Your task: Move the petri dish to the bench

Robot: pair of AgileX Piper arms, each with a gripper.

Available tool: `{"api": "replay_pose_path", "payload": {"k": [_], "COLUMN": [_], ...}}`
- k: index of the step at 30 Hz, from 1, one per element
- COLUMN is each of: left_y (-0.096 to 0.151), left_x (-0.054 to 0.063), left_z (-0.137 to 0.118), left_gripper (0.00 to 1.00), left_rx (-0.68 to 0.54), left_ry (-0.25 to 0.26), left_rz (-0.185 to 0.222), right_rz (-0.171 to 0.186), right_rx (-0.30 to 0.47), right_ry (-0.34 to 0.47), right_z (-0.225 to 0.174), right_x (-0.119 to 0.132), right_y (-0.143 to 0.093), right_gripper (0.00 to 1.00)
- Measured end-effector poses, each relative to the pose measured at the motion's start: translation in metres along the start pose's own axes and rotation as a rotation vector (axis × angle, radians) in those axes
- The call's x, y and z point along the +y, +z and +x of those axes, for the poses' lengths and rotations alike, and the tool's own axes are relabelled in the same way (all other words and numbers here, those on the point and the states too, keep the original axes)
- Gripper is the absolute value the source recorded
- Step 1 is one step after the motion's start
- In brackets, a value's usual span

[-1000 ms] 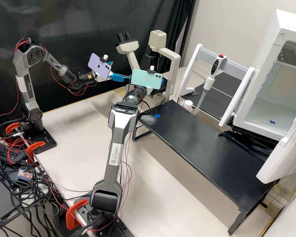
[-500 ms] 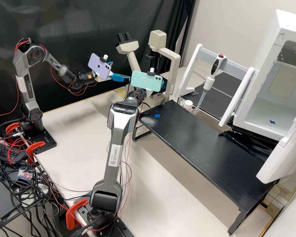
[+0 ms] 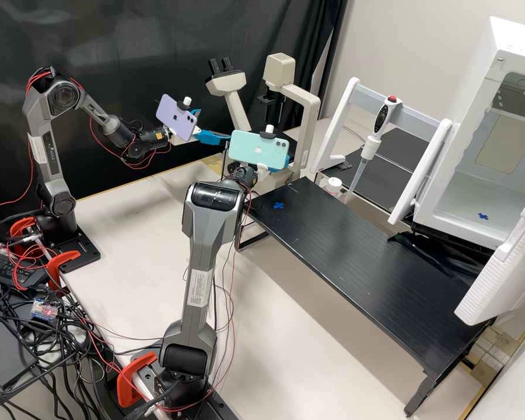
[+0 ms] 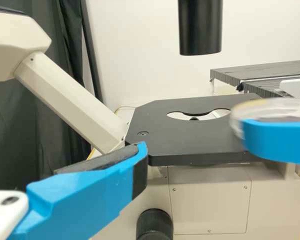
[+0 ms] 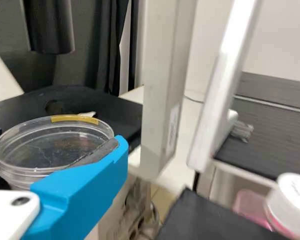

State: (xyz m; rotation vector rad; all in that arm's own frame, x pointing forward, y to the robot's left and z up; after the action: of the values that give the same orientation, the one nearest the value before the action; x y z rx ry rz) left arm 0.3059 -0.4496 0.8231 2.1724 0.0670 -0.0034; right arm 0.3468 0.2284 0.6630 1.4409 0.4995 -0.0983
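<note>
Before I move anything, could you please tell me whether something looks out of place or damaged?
Only untidiness: tangled cables by the arm bases, and black cloth bunched beneath the open white cabinet. The petri dish looks intact in the right gripper; I see no spill.

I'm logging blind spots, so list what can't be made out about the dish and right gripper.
- Petri dish, right wrist view: near side hidden by a blue finger; contents unclear through reflections.
- Dish, left wrist view: cut off by the right edge.
- Right gripper, right wrist view: other finger mostly cut off by the left edge.
</note>
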Motion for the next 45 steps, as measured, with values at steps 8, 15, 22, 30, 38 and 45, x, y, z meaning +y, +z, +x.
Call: {"api": "replay_pose_path", "payload": {"k": [8, 15, 22, 30, 38, 45], "left_y": [0.0, 0.0, 0.0, 0.0, 0.0, 0.0], "left_x": [0.0, 0.0, 0.0, 0.0, 0.0, 0.0], "left_z": [0.0, 0.0, 0.0, 0.0, 0.0, 0.0], "left_gripper": [1.0, 1.0, 1.0, 1.0, 1.0, 1.0], "left_rx": [0.0, 0.0, 0.0, 0.0, 0.0, 0.0], "left_ry": [0.0, 0.0, 0.0, 0.0, 0.0, 0.0], "left_rz": [0.0, 0.0, 0.0, 0.0, 0.0, 0.0], "right_rz": [0.015, -0.001, -0.022, -0.013, 0.004, -0.007], "right_rx": [-0.014, 0.005, 0.004, 0.0, -0.006, -0.006], "right_ry": [0.067, 0.144, 0.108, 0.102, 0.122, 0.128], "right_z": [-0.06, -0.105, -0.135, -0.152, -0.152, -0.152], "right_x": [0.017, 0.026, 0.009, -0.003, 0.0, 0.002], "right_y": [0.026, 0.049, 0.071, 0.085, 0.093, 0.093], "right_gripper": [0.0, 0.0, 0.0, 0.0, 1.0, 1.0]}}
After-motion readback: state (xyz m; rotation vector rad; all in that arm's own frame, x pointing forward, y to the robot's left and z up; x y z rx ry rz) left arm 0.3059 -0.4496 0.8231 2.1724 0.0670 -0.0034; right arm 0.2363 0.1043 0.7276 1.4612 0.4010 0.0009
